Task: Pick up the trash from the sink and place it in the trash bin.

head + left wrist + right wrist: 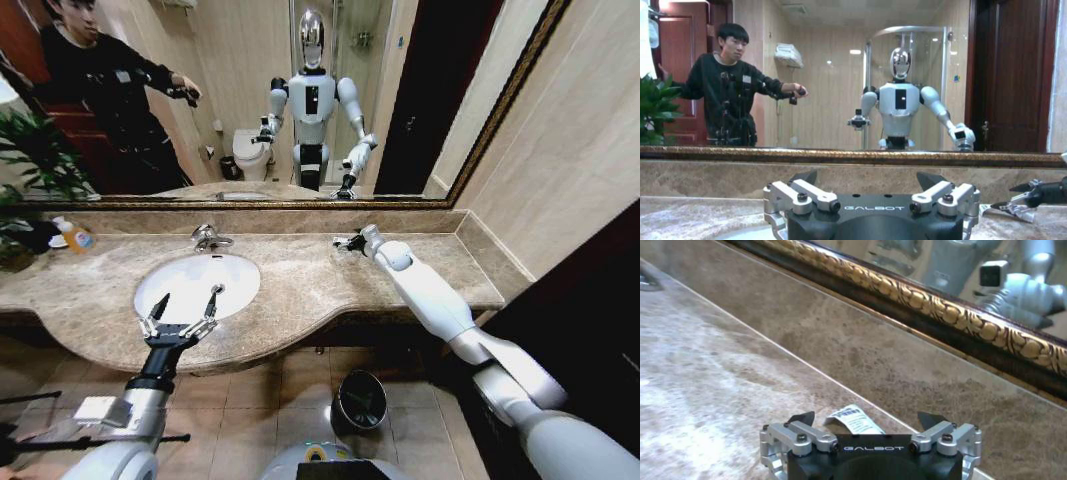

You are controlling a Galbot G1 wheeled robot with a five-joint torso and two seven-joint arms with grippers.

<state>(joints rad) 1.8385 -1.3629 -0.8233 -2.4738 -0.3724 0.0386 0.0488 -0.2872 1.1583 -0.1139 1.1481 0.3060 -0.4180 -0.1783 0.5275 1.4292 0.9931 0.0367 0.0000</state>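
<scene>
The white oval sink [180,280] with its chrome faucet [210,238] is set in the marble counter. My left gripper [187,298] hovers over the basin's near rim, open and holding nothing; its fingers [807,176] point toward the mirror. My right gripper [348,243] is low on the counter by the back wall, right of the sink. It is open, and a white printed packet [852,418] lies flat on the marble between its fingers [800,418]. The left wrist view shows that packet [1017,213] under the right gripper [1025,194]. The black trash bin [361,400] stands on the floor below the counter.
An orange soap bottle [76,237] and a potted plant [30,160] sit at the counter's far left. A large gold-framed mirror [250,100] backs the counter. A dark door panel [590,300] is on the right. Tiled floor surrounds the bin.
</scene>
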